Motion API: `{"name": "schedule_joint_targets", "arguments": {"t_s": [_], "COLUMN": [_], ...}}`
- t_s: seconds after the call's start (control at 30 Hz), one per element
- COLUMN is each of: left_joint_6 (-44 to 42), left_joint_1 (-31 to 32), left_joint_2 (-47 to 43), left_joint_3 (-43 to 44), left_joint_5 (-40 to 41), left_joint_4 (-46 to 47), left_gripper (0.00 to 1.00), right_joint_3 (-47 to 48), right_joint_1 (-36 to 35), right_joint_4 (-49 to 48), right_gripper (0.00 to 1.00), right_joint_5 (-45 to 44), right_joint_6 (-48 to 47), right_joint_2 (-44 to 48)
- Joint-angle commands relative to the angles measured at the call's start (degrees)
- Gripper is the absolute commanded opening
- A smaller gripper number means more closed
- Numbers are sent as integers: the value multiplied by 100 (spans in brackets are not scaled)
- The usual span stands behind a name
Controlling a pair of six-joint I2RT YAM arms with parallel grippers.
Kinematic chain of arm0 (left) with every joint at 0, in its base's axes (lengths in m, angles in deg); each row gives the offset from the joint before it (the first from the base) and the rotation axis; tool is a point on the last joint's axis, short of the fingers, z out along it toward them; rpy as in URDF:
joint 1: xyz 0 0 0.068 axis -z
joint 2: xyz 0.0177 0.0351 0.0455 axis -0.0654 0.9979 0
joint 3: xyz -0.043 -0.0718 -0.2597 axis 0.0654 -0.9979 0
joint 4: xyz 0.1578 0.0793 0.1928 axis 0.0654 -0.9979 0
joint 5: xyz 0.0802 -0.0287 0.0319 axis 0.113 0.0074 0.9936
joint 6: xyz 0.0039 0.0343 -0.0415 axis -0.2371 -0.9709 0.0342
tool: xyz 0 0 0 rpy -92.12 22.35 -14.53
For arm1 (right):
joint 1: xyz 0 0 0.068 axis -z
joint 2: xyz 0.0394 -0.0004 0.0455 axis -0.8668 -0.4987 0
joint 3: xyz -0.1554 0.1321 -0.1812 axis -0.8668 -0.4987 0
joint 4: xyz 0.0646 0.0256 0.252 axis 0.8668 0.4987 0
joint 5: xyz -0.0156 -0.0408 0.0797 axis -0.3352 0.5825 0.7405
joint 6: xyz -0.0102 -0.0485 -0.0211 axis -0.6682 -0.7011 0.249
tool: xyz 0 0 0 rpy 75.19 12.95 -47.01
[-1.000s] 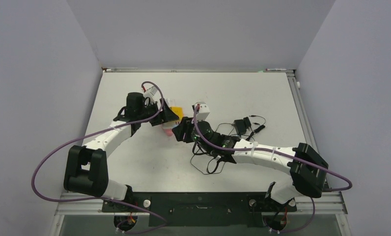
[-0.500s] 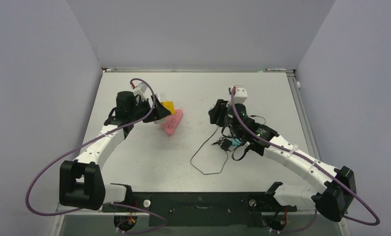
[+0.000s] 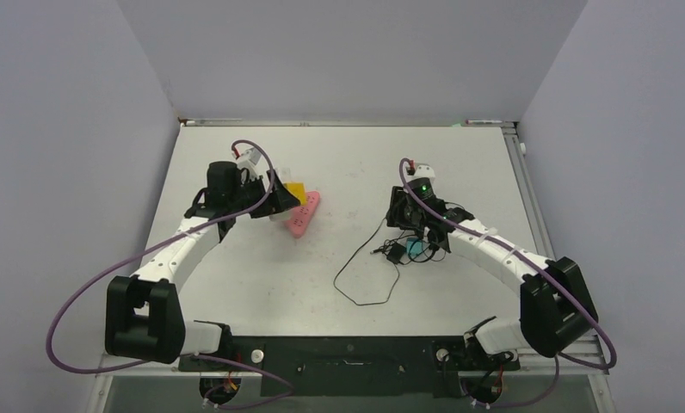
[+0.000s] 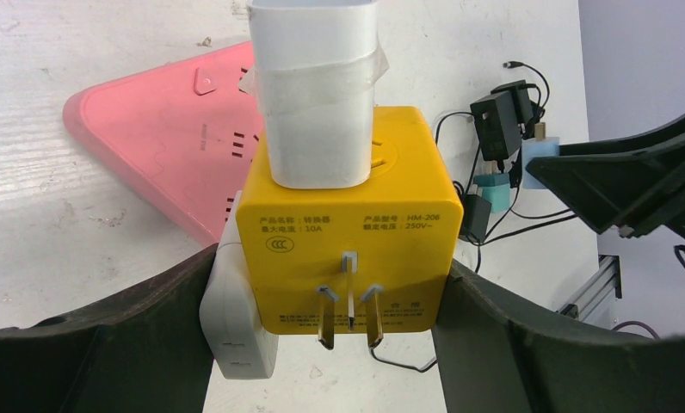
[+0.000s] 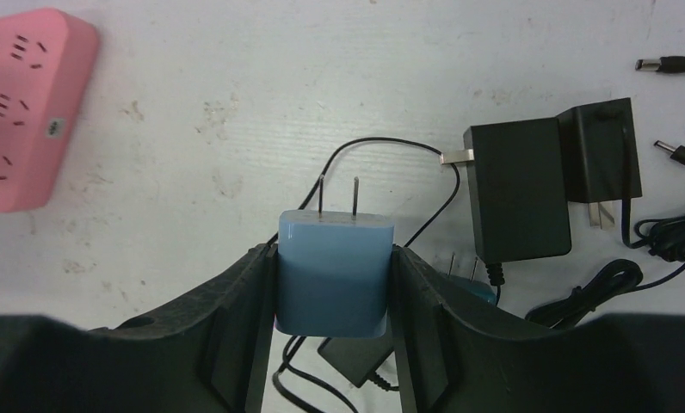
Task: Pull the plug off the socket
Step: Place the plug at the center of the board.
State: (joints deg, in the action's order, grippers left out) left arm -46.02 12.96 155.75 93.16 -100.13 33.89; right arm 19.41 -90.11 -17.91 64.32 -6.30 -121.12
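Now left pincer [image 4: 330, 301] grips yellow adapter [image 4: 348, 215] marked HM-206, right pincer [image 5: 335, 292] grips blue plug [image 5: 335, 258]

A: From where does the top view look?
B: From above and behind the arm bases — it faces down over the whole bench [image 3: 459, 155], rather far.
A: And the wrist views?
B: Each looks along its own fingers, very near. The yellow adapter [image 4: 343, 232] in the left pincer [image 4: 343, 292] fills the middle of the left view, which faces toward the right arm's side. The right view looks almost straight down past the blue plug [image 5: 335, 297] in the right pincer [image 5: 335, 267].
A: What do they share?
B: All three see the pink power strip [image 3: 303, 213]. Both wrist views also catch the black chargers [image 5: 518, 188] — the left from far, the right from near.
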Motion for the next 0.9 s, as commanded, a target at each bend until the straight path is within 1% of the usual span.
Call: {"name": "schedule_joint_targets", "arguments": {"t_s": [0.0,0.1,0.2,0.33,0.6,0.67,0.87], "left_joint_6": [-80,-111,-123,-139,-230,-241,-283], "left_joint_1": [62,96,123,161,299,324,399], "left_joint_2": [8,12,29,100,194,223,294], "left_joint_3": [223,234,252,267,310,318,348], "left_joint_5": [-170,-111,-96,-96,-83,-77,-77], "left_joint_4": [238,221,205,177,158,157,157], "left_gripper": [0,0,0,0,0,0,0], "right_joint_3": [-29,-66,-114,-28,35,30,21], "right_joint_1": [79,84,85,84,84,93,93], "right_joint_4": [-376,-444,-588,-593,-657,-661,-675], "right_gripper": [5,5,5,7,13,16,33], "right_joint_5": [-219,-381,-324,-292,-460,-507,-564], "right_joint_6": [-264,-372,-375,-303,-212,-193,-126], "right_joint_2": [-263,-379,-483,-866,-1202,-1222,-1359]}}
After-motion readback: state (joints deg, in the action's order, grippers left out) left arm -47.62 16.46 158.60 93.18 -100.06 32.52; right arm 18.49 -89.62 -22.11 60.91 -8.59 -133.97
